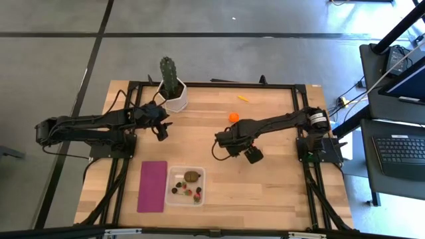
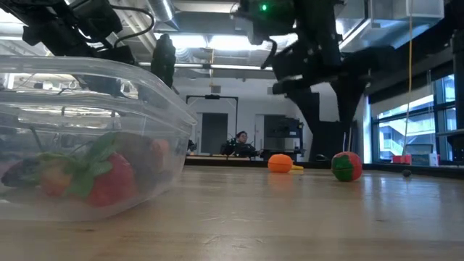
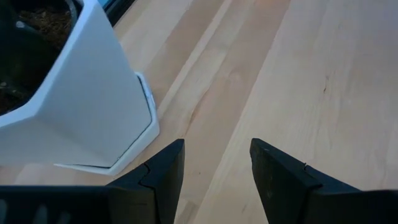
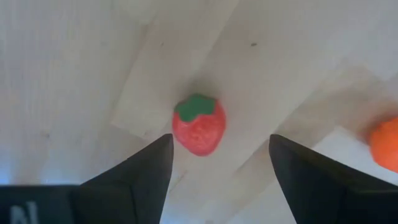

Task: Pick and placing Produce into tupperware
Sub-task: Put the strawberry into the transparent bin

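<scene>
The clear tupperware (image 1: 185, 186) sits near the table's near edge and holds a brown kiwi (image 1: 192, 176), strawberries and dark berries. It fills the left foreground of the low view (image 2: 87, 138). My right gripper (image 4: 221, 168) is open and hovers above a red strawberry (image 4: 199, 124) that lies on the table; its fingers stand on either side without touching. In the high view this gripper (image 1: 245, 145) is at mid-table. The orange ball (image 1: 233, 117) rests just beyond it, and the thin yellow piece (image 1: 244, 99) lies farther back. My left gripper (image 1: 161, 131) waits open beside the cactus pot.
The green cactus in its white pot (image 1: 174, 93) stands at the table's far-left, close to my left gripper (image 3: 216, 168). A flat magenta rectangle (image 1: 153, 186) lies left of the tupperware. Bare wood stretches over the table's right half. A person shows far off in the room (image 2: 241, 141).
</scene>
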Controlling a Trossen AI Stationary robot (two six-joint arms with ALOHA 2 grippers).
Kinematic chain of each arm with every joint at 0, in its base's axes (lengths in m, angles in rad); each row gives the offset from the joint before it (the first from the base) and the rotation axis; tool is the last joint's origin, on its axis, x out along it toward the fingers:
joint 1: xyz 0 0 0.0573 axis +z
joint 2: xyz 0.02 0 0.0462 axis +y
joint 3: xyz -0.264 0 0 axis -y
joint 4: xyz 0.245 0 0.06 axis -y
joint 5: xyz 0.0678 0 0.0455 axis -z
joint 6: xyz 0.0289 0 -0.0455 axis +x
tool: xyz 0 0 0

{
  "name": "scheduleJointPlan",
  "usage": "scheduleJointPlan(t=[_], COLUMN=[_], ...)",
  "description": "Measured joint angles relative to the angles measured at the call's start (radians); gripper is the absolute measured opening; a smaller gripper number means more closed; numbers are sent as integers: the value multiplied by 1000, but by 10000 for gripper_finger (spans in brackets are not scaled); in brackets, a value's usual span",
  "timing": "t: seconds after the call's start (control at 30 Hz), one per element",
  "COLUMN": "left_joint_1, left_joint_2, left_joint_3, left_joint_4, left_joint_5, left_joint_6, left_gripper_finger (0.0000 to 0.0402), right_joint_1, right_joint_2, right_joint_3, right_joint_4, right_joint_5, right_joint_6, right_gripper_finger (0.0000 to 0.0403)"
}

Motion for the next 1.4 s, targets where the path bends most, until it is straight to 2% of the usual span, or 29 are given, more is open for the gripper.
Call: scheduleJointPlan(t=[0.1,0.23,0.4,0.53,0.63,0.87,1.4], left_joint_1=[0,0,0,0,0,0,0], left_joint_2=[0,0,0,0,0,0,0], left_joint_3=[0,0,0,0,0,0,0], left_joint_4=[0,0,0,0,0,4,5], left_joint_5=[-17,-17,-18,-18,-19,-19,-18], left_joint_6=[0,0,3,36,50,50,51], left_gripper_finger=[176,176,176,176,176,176,176], right_joint_1=[-10,-7,18,27,27,25,25], right_joint_2=[-38,-93,-166,-206,-220,-221,-221], right_joint_3=[-19,-144,-281,-348,-367,-385,-393], right_joint_4=[35,82,164,271,290,358,358], right_joint_5=[-31,-115,-111,-57,-23,-20,-20], right_joint_6=[2,5,57,74,74,52,60], right_gripper_finger=[263,263,263,263,263,263,263])
